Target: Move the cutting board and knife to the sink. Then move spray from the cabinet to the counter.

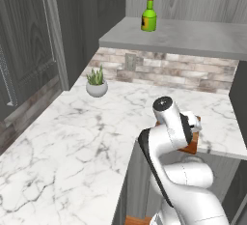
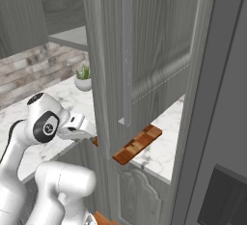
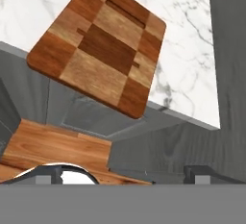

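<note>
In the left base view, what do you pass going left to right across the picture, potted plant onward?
Potted plant on the counter → green spray up on the cabinet shelf → cutting board at the counter's edge, mostly hidden behind the arm.

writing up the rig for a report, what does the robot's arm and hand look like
The arm is glossy white, built of rounded, bulbous segments with dark bands at the joints and a round dark cap with a small emblem on one joint. A thin black trim band runs along the edge of one segment. The hand is a boxy white and grey block with two small dark fingertips.
</note>
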### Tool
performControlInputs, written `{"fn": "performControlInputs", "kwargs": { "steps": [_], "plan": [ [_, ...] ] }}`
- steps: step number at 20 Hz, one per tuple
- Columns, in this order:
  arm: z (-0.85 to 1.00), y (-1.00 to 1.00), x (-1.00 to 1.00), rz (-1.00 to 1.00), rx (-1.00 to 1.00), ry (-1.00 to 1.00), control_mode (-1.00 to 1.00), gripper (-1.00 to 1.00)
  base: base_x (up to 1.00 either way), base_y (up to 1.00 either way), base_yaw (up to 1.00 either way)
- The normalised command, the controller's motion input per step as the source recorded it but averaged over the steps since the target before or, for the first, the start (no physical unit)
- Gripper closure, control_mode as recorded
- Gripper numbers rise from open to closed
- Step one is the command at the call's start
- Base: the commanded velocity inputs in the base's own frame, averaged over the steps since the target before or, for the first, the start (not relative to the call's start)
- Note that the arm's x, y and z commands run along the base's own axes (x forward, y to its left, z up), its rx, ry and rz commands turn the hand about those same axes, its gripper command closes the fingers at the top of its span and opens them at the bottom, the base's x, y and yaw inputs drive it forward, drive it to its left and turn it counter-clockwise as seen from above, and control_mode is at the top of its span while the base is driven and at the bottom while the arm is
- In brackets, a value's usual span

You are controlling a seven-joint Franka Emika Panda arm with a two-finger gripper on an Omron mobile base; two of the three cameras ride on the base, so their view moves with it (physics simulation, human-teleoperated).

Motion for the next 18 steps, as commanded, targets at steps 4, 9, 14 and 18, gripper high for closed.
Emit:
{"fn": "performControlInputs", "kwargs": {
  "steps": [4,9,14,18],
  "plan": [
    [-0.17,0.34,-0.19,0.0,-0.23,0.04,-1.0,-1.0,0.0,0.0,0.0],
    [-0.25,0.04,0.0,0.0,-0.08,-0.01,-1.0,-1.0,0.0,0.0,0.0],
    [-0.08,0.11,0.04,0.0,-0.04,0.0,-1.0,-1.0,0.0,0.0,0.0],
    [0.0,0.13,0.04,0.0,-0.06,0.0,-1.0,-1.0,0.0,0.0,0.0]
  ]
}}
